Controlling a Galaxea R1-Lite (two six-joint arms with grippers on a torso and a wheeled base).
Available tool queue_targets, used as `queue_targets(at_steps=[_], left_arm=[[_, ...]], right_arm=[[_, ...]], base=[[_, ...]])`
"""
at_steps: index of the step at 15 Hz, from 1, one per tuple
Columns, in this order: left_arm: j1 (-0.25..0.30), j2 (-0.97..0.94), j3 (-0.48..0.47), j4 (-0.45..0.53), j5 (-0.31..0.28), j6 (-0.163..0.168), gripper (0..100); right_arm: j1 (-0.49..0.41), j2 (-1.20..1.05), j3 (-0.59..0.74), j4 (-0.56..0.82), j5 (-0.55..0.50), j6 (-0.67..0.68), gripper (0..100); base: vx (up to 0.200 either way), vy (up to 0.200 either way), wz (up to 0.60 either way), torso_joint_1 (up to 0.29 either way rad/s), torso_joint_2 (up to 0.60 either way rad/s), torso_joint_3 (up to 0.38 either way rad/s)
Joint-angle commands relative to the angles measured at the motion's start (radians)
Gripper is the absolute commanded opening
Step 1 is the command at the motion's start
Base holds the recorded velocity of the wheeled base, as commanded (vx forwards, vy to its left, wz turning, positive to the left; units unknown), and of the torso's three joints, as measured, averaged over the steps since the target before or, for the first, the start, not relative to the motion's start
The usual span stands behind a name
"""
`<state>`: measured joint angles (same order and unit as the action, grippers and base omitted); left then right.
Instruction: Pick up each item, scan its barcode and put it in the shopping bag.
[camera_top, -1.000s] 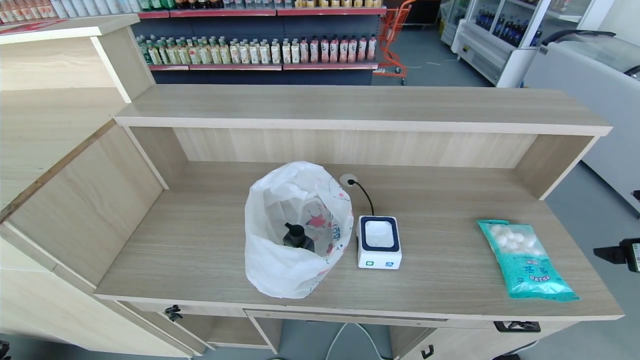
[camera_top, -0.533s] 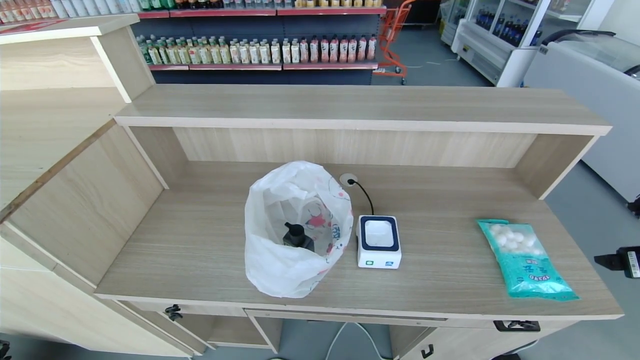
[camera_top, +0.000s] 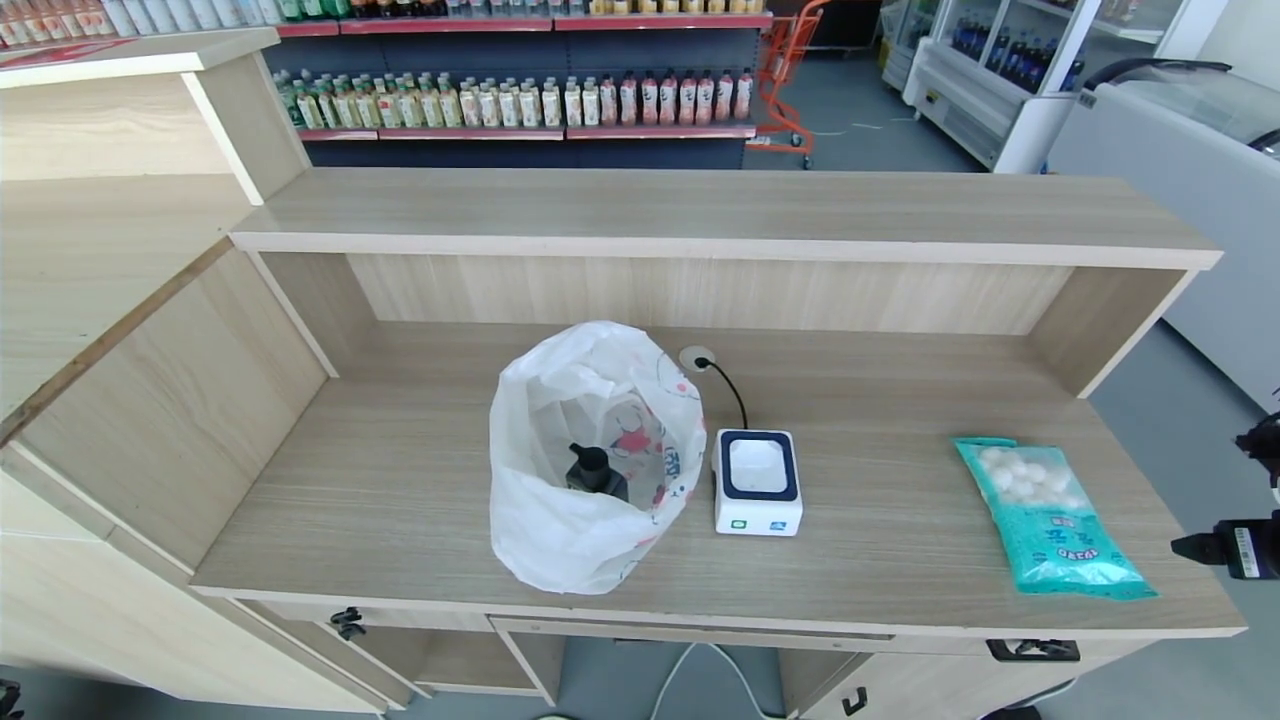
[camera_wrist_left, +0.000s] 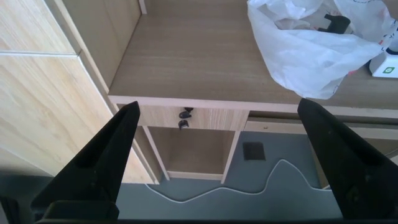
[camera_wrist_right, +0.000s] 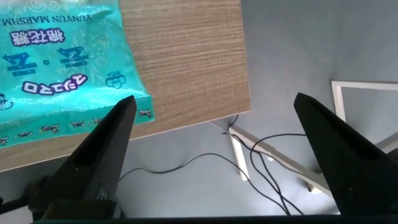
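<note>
A teal packet of white marshmallows (camera_top: 1050, 515) lies flat at the counter's right end. My right gripper (camera_top: 1225, 548) hangs just off the counter's right edge beside the packet, open and holding nothing. The right wrist view has the packet's corner (camera_wrist_right: 56, 62) between the spread fingers (camera_wrist_right: 102, 165). The white shopping bag (camera_top: 590, 470) stands open mid-counter with a black-capped bottle (camera_top: 597, 472) inside. A white barcode scanner (camera_top: 757, 483) sits right of the bag. My left gripper (camera_wrist_left: 217, 155) is open, high in front of the counter's left front edge, with the bag (camera_wrist_left: 311, 50) beyond it.
The wooden counter (camera_top: 400, 500) has a raised back ledge and side walls. A black cable (camera_top: 730, 390) runs from the scanner to a hole at the back. Drawers with keys (camera_wrist_left: 185, 118) sit under the front edge. Cables lie on the floor (camera_wrist_right: 267, 174).
My right gripper has sunk lower and come nearer beside the counter's right edge. The bag, scanner and packet have stayed put.
</note>
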<state>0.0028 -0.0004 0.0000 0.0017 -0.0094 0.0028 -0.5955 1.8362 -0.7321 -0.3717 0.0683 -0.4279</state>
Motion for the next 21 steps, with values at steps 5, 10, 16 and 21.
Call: queue_targets(at_steps=[5,10,16,21], left_arm=[[0.000,0.000,0.000,0.000,0.000,-0.001,100],[0.000,0.000,0.000,0.000,0.000,-0.001,100],[0.000,0.000,0.000,0.000,0.000,-0.001,100],[0.000,0.000,0.000,0.000,0.000,0.000,100]], right_arm=[[0.039,0.087,-0.056,-0.019,0.191,-0.006,100],[0.092,0.166,-0.105,-0.035,0.238,-0.025,100],[0.149,0.232,-0.110,-0.036,0.363,-0.028,100],[0.194,0.295,-0.130,-0.082,0.363,-0.037,100]], base=[[0.000,0.000,0.00,0.000,0.00,0.000],[0.000,0.000,0.00,0.000,0.00,0.000],[0.000,0.000,0.00,0.000,0.00,0.000],[0.000,0.000,0.00,0.000,0.00,0.000]])
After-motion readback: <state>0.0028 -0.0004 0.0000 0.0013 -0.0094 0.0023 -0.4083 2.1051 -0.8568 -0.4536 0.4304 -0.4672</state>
